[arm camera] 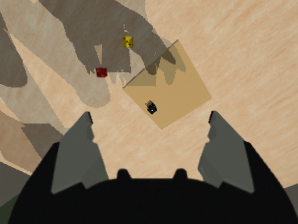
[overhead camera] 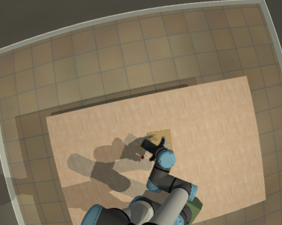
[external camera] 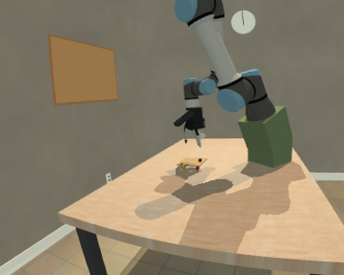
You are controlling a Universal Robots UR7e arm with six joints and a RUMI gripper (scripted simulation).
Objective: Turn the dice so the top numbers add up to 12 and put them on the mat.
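Observation:
A small tan mat lies on the wooden table; it also shows in the overhead view and the side view. A black die sits on the mat near its lower edge. A yellow die and a red die sit on the bare table beside the mat, in the arm's shadow. The red die also shows in the overhead view and the side view. My gripper is open and empty, well above the table over the mat.
The arm's green base block stands at the back right of the table. The table edges are far from the mat on all sides. A corkboard and a clock hang on the wall behind.

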